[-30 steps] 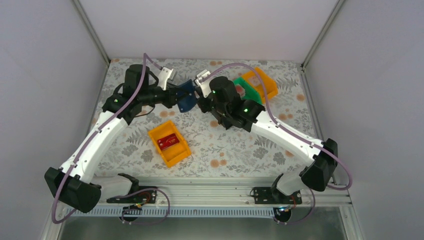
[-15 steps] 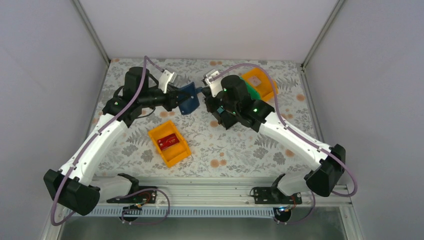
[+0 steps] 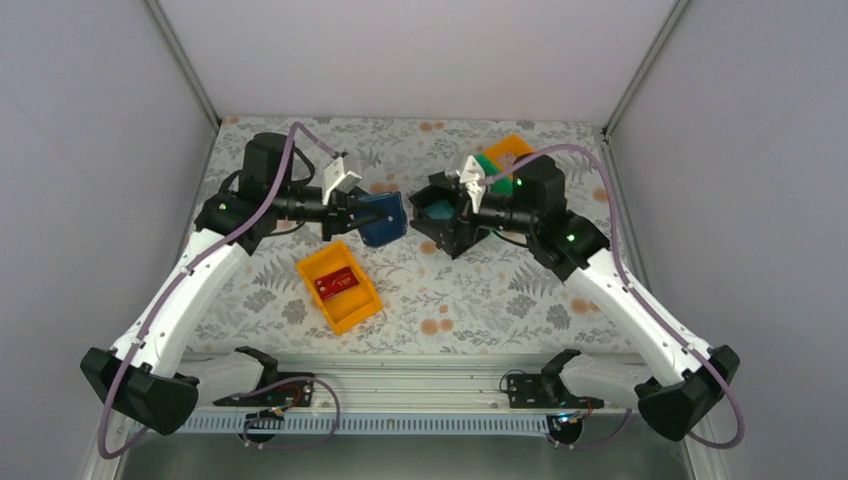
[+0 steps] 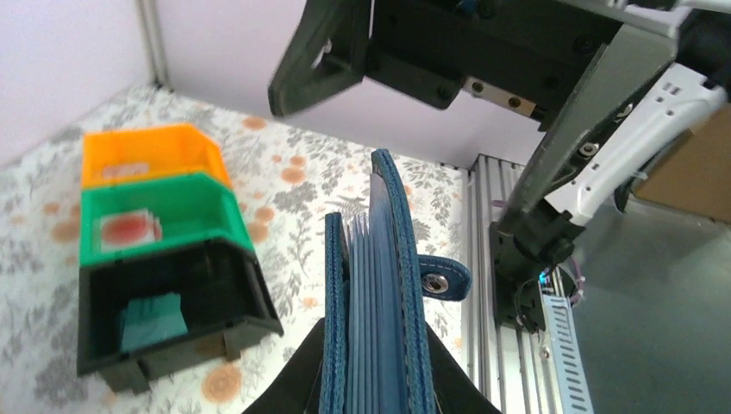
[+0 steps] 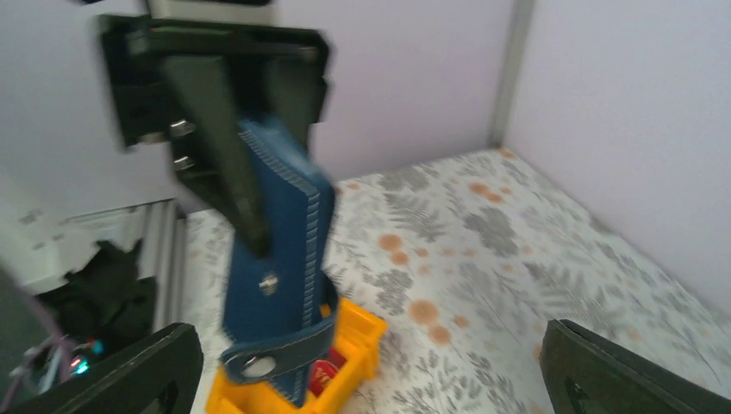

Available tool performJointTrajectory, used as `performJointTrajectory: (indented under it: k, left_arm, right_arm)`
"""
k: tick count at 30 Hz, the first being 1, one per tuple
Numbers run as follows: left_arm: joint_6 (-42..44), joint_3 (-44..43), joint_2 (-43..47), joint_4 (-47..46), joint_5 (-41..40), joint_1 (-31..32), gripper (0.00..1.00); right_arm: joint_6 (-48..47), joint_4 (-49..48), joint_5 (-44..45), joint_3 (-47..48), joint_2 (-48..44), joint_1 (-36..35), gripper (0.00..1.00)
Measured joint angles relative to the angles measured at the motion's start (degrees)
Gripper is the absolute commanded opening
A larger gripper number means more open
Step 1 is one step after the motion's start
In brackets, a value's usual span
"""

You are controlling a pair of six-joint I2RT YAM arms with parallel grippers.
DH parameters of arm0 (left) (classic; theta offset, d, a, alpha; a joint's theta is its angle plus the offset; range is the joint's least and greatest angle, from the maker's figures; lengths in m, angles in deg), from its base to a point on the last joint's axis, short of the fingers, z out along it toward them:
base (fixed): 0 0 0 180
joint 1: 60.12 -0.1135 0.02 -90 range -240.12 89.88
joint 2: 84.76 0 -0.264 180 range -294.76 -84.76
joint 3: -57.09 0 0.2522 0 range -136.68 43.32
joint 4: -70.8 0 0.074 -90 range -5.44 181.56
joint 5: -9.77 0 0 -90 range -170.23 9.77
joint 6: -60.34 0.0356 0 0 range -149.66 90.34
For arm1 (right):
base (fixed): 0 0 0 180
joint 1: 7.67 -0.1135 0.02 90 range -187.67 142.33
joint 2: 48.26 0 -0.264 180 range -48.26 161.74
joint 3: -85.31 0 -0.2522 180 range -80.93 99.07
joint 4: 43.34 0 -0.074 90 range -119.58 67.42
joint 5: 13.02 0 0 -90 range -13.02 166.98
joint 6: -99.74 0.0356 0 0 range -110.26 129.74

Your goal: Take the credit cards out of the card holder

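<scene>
Wallet (image 4: 375,293) seen edge-on, its near end cut off inside the clamped left gripper (image 3: 362,213) — contents unreadable. Held clear of the table (image 3: 480,290), its long axis pointed at the right gripper (image 3: 440,213), which gaped wide and empty by the black bin (image 4: 215,285).

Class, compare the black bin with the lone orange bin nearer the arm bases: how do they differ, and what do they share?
Colour: the black bin is dark, the lone orange bin bright. Contents: the black bin holds a teal card, the orange bin a red card. Place: the black bin sits against a green bin; the orange bin stands apart. Both are open-topped, with a card inside.
</scene>
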Motion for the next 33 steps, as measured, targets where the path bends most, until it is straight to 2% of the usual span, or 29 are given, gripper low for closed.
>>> performJointTrajectory:
  k: [4,10,18,25,31,33]
  left_arm:
    - [6.08,-4.0,-0.66,3.54,3.13,0.0,0.03]
    - [11.34,-8.13,-1.9,6.71,8.68,0.0,0.02]
    - [21.0,-12.63,-3.78,13.99,12.28,0.04,0.02]
    - [22.18,-13.0,-4.44,15.06,13.29,1.01,0.02]
    - [21.38,-13.0,-4.76,14.93,13.66,1.49,0.03]
    - [20.31,-12.98,-4.66,14.38,13.9,1.46,0.03]
  right_arm:
    - [-2.78,-1.03,-6.69,-2.82,-3.37,0.0,0.99]
    - [-3.21,-1.2,-6.01,-5.6,-2.08,0.0,0.93]
    - [-5.31,-2.71,-6.93,-6.19,-1.05,-0.07,0.91]
    - [-5.33,-4.31,-7.39,-4.94,2.38,-1.4,0.85]
    - [-6.1,-3.58,-10.97,-3.15,4.63,-2.34,0.85]
    - [-6.88,-2.54,-11.58,-1.73,5.6,-2.49,0.79]
